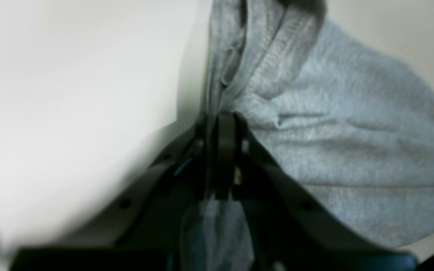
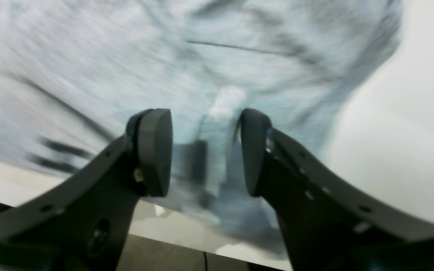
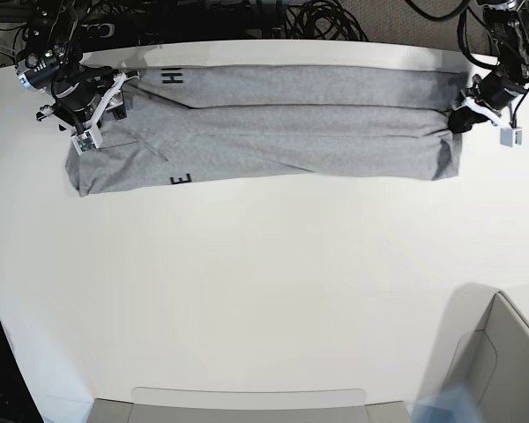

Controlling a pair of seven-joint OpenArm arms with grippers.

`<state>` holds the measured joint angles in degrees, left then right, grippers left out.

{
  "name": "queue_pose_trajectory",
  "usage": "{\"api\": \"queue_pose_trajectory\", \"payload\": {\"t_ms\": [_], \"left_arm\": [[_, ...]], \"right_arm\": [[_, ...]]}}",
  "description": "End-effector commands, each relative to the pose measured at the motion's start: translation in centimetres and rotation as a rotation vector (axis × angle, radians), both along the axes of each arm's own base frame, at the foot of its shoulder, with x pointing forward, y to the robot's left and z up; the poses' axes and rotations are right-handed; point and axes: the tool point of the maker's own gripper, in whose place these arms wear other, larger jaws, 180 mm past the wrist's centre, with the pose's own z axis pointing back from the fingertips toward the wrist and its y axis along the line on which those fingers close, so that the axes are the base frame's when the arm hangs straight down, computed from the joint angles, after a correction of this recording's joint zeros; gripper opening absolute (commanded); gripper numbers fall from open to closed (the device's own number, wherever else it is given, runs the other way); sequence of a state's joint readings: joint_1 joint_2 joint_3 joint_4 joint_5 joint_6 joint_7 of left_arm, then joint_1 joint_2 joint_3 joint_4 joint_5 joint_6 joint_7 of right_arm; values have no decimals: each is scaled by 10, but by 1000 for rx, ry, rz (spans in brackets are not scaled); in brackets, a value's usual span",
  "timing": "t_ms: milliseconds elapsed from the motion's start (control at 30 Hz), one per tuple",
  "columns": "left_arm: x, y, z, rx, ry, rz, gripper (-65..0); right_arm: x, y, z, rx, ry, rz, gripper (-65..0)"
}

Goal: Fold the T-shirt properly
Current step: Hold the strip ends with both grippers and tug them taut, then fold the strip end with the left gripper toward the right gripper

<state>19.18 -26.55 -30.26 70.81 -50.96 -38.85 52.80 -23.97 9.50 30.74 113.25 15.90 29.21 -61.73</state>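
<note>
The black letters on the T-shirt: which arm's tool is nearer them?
Right. The right tool hovers open over the T-shirt beside the black letters; the left tool pinches the far end.

White table [image 3: 264, 291], black cables [image 3: 317, 22] behind.

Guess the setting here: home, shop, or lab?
Likely a robotics lab bench: a bare white table, bundled black cables along its far edge, and two arms working one T-shirt, left gripper clamping its end.
</note>
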Motion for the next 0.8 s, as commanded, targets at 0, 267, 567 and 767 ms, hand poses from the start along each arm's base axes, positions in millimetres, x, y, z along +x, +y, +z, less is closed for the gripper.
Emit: {"api": "queue_pose_trajectory", "payload": {"t_ms": [0,267,567,767], "left_arm": [[-17,5,-6,49,94,-47,-650],[21,-17,44,91,-67,-169,-650],[35,-22,131,152,-233,-220,-650],[37,-82,147,136,-270,-358,-650]], "right_arm": [[8,-1,9,-3,-39,9,-356],[11,1,11,0,-50,8,-356],[11,2,12,2,-52,11,-356],[22,3,17,6,-81,11,-356]]}}
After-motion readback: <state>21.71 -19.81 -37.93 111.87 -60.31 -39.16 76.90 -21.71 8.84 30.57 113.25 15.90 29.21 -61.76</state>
